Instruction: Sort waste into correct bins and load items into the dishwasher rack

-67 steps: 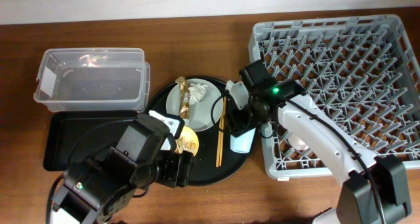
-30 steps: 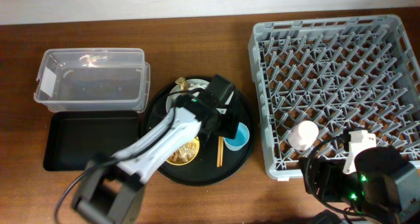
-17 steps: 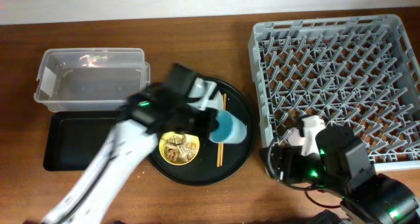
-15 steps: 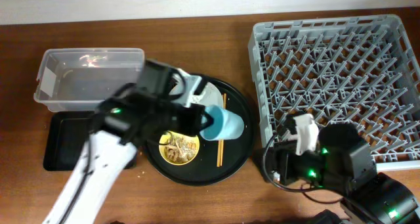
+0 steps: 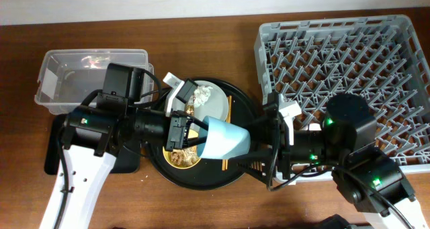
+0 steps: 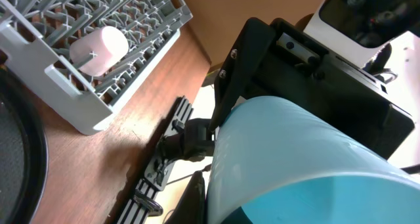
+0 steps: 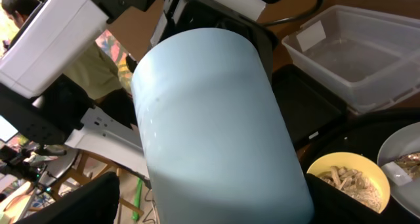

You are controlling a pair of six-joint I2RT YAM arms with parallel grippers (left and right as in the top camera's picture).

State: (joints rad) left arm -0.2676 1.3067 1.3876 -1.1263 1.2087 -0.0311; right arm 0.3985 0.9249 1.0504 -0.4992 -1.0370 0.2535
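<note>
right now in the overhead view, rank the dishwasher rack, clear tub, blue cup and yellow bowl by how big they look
1. dishwasher rack
2. clear tub
3. light blue cup and yellow bowl: not ranked. The cup is held up nearer the camera and the bowl is mostly hidden.

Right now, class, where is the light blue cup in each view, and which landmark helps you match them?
Overhead: light blue cup at centre, above the round black tray.
Left wrist: fills the lower right.
Right wrist: fills the middle.
Landmark: yellow bowl, beside it in overhead and right wrist, absent from left wrist.
</note>
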